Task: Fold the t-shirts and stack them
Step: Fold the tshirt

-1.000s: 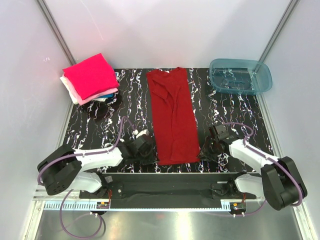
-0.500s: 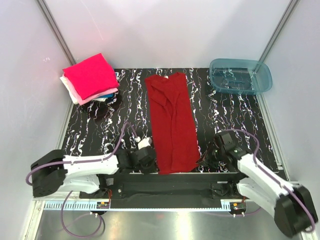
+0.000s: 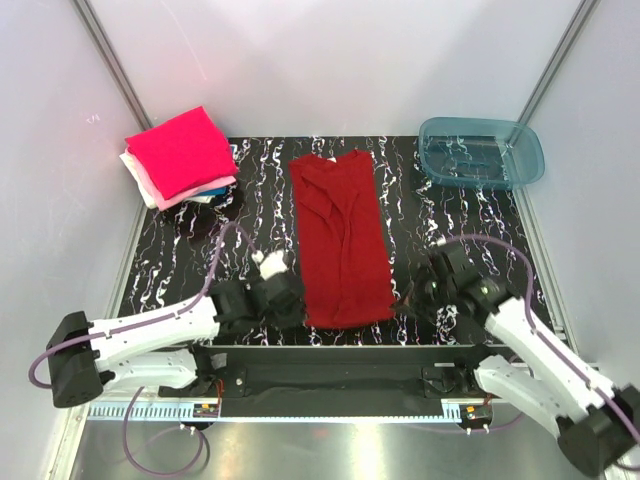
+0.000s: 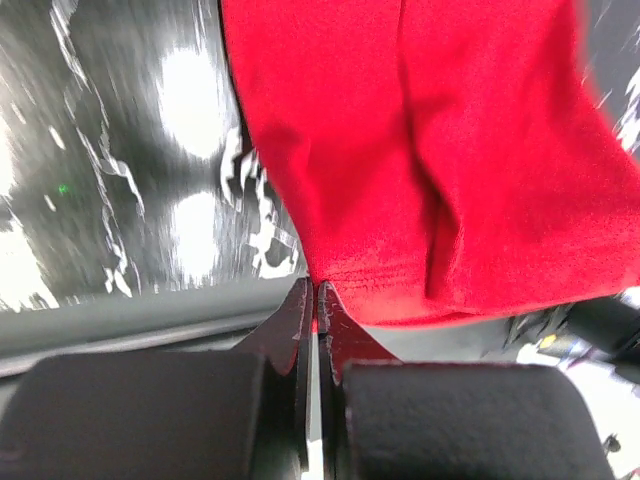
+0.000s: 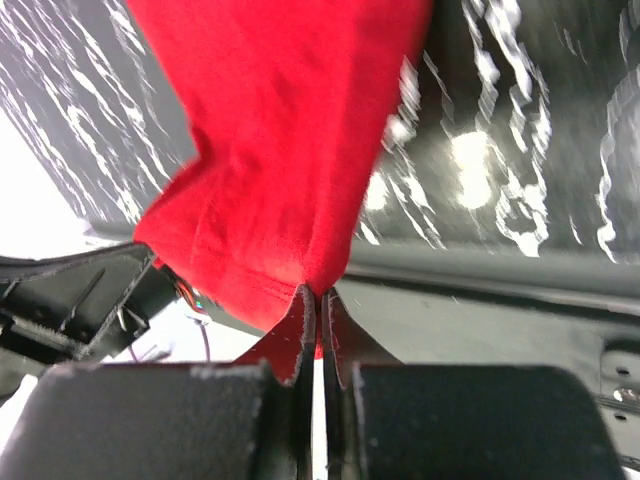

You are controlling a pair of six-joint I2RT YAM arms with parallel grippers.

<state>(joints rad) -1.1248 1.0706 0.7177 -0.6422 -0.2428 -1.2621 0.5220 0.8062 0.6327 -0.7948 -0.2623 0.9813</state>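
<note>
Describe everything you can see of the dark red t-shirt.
The dark red t-shirt is plain soft cloth. It is folded lengthwise into a long narrow strip with the sleeves tucked in, the neckline at the far end and the hem at the near end. It lies lightly creased along the middle of the black marbled table, apart from the other items. The left fingers are shut on its near left hem corner, and the right fingers are shut on its near right one.

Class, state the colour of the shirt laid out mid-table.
The shirt is plain dark red, best seen in the top view.
</note>
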